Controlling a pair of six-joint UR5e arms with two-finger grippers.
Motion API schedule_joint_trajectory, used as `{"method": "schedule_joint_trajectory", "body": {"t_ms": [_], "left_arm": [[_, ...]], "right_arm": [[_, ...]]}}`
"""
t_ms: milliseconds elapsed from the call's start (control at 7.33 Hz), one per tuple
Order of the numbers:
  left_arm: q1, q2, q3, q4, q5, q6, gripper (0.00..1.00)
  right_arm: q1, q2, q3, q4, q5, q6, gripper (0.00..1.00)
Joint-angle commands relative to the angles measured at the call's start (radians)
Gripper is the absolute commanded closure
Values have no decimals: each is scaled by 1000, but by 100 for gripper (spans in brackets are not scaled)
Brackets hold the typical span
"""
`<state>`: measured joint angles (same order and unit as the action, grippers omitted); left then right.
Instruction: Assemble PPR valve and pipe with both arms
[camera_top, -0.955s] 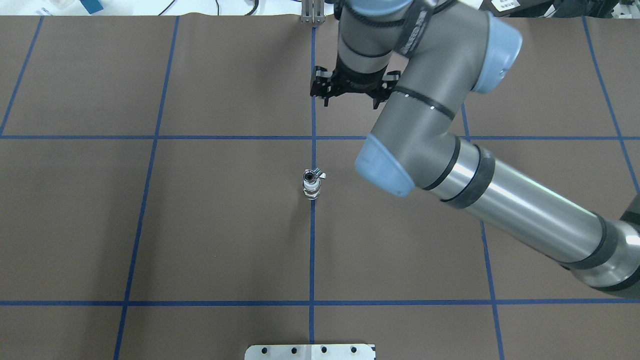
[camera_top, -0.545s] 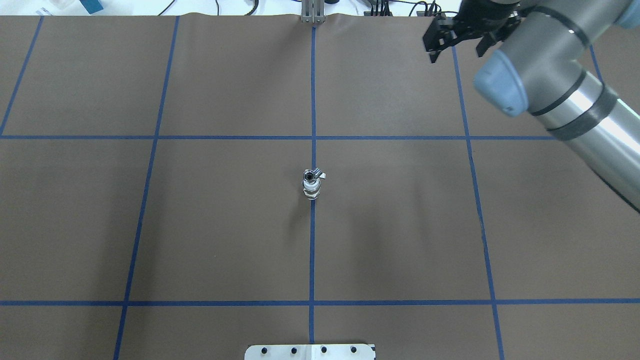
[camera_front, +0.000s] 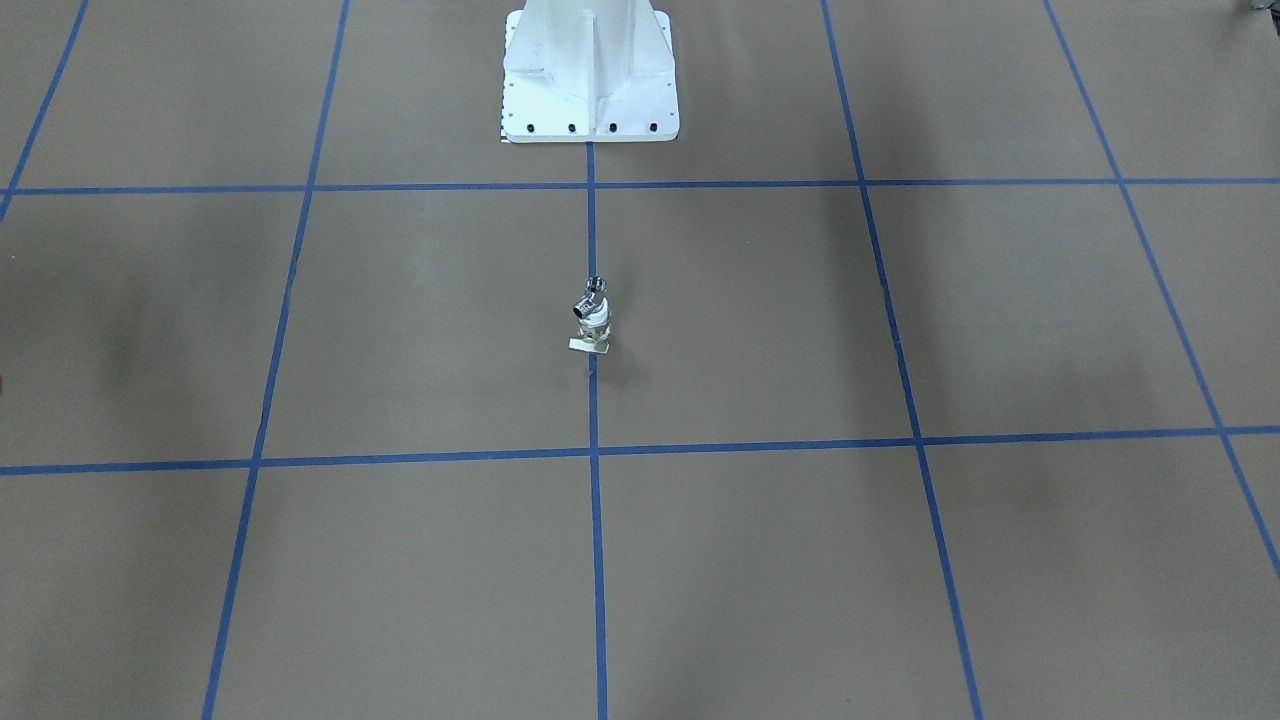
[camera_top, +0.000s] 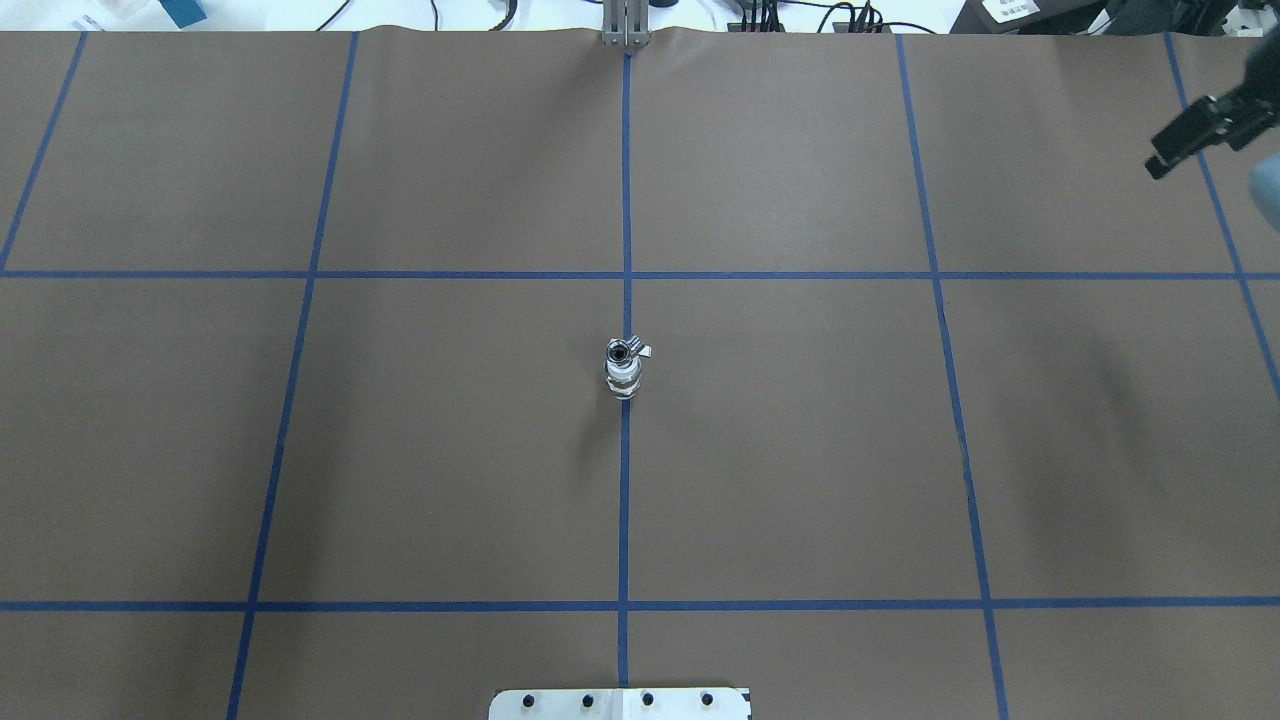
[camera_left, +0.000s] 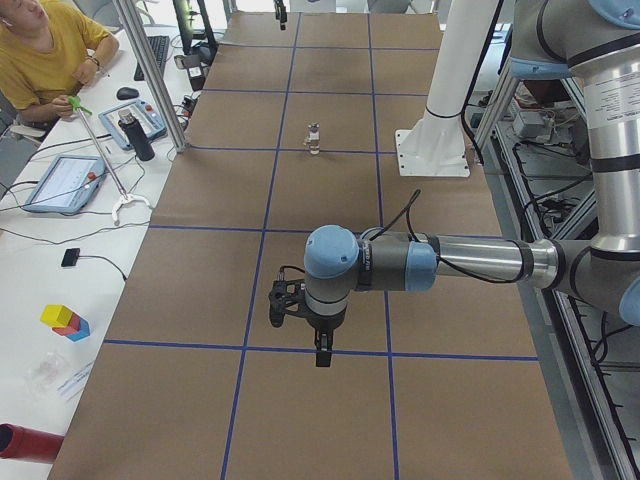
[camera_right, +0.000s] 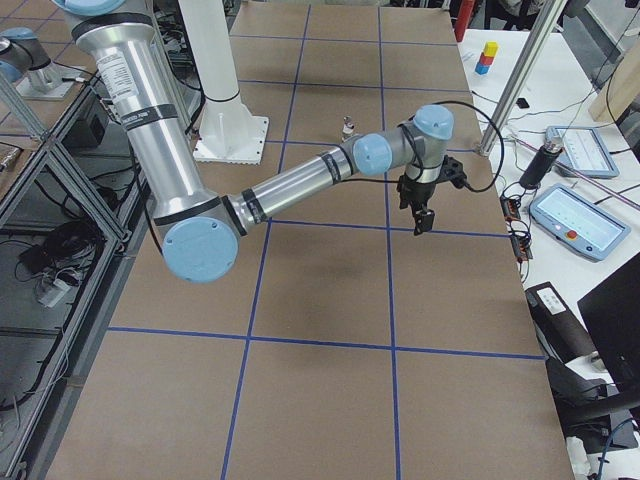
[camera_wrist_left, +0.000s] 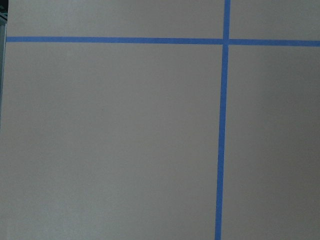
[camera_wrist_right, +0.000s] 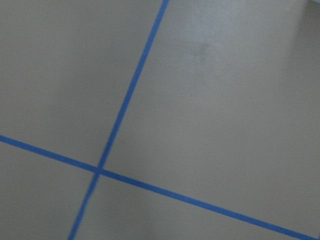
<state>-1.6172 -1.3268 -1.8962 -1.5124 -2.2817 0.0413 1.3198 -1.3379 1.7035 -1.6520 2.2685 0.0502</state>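
Note:
The PPR valve (camera_top: 622, 380), with its white collar and flat pale tab, stands upright on the brown table at the central blue line. The shiny bent pipe (camera_top: 621, 352) sits on top of it as one piece. Both show in the front view, valve (camera_front: 597, 322) and pipe (camera_front: 587, 302). No gripper touches them. My right gripper (camera_top: 1195, 135) is partly cut off at the far right edge; in the exterior right view (camera_right: 415, 208) its fingers stand apart and empty. My left gripper (camera_left: 312, 340) shows only in the exterior left view, far from the piece; I cannot tell if it is open.
The white bolted pedestal (camera_front: 590, 70) stands at the robot's side of the table (camera_top: 450, 480). Beyond the far edge are aluminium posts (camera_left: 150, 70), tablets (camera_left: 60, 180), a dark bottle (camera_left: 138, 138) and a seated person (camera_left: 45, 55).
My right arm has swung from over the far middle of the table out to the right edge of the overhead view. The valve and pipe have not moved.

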Motion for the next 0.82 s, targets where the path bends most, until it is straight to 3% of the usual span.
{"method": "schedule_joint_trajectory", "body": {"t_ms": [0,273,682], "left_arm": [[63,-20,-4,0,5,0,0],[71,-20,-1,0,-2,0,0],[69,-20,2,1,4,0,0]], "right_arm": [[87,-292,4,246,16,-32,0],[117,-339,-5,226,-13,-32,0],[223,-337,5,49,-30,-85,0]]}}
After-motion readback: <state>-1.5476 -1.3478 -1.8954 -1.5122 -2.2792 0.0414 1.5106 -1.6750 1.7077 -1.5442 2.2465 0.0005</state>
